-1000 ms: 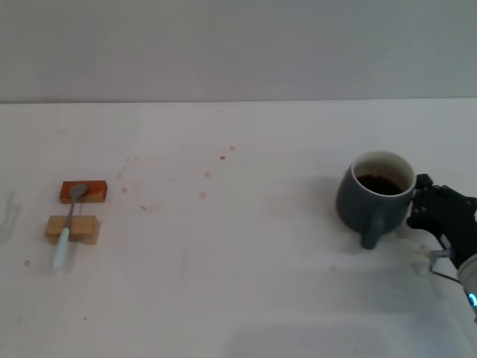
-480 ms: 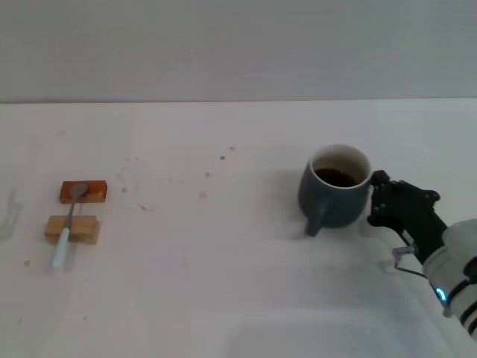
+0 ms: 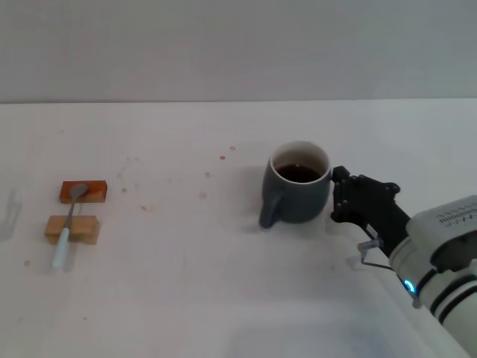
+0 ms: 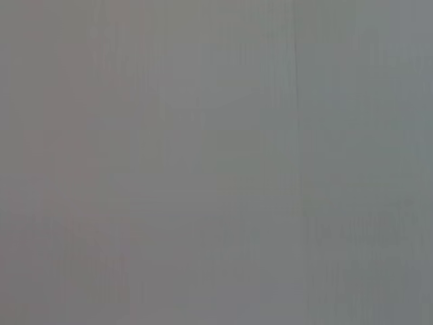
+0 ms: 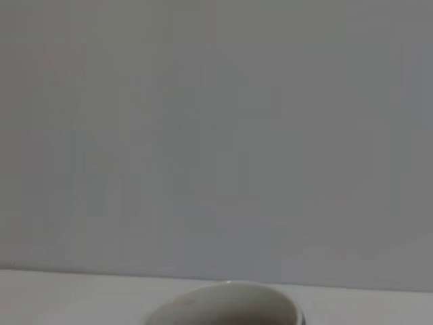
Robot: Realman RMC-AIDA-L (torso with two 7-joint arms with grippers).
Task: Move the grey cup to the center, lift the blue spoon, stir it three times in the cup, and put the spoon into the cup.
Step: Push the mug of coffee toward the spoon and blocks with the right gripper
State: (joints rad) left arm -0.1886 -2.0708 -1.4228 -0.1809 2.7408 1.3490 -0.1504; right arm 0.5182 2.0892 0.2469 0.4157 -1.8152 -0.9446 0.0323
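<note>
right gripper (image 3: 339, 195) | touching the grey cup's (image 3: 297, 193) right side, you can't tell finger state | blue spoon (image 3: 68, 226) far left, long axis near-far, your left arm nearer

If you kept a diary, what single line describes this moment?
phase: sliding cup to center | right tool: against grey cup | blue spoon: resting on wooden blocks | left tool: unseen

No readable text, label, brand, number or sign is showing in any view. The grey cup (image 3: 297, 192) is carrying no print on its visible side. The robot's white right arm (image 3: 445, 253) is showing only dark bands and a small blue light, with no lettering legible. The two wooden blocks (image 3: 72, 229) are bearing no visible marks.
</note>
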